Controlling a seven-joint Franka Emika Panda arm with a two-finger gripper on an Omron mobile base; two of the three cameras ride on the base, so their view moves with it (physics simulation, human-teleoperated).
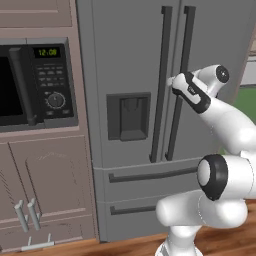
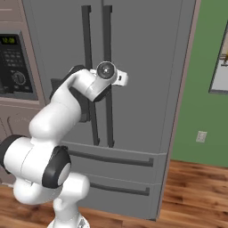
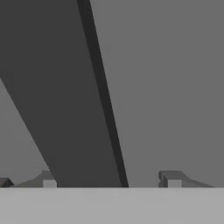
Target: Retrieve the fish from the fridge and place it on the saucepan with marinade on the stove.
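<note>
We see a green wall (image 2: pixel 196 89) with an outlet (image 2: pixel 201 136), wood floor (image 2: pixel 196 191) — beige cabinets (image 1: pixel 45 185) and microwave (image 1: pixel 35 82) to one side.

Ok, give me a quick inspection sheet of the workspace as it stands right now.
Surface: wood floor; no worktop seen.
Job's things: fridge with both doors shut, bottom drawers shut; fish, saucepan and stove nothing seen.
Clutter: nothing seen.
Grippers: gripper at the fridge's right door handle; the handle runs between the fingers, which stand apart and are not clamped on it.
Cables: nothing seen.
Surroundings: microwave, cabinets, green wall with an outlet.
</note>
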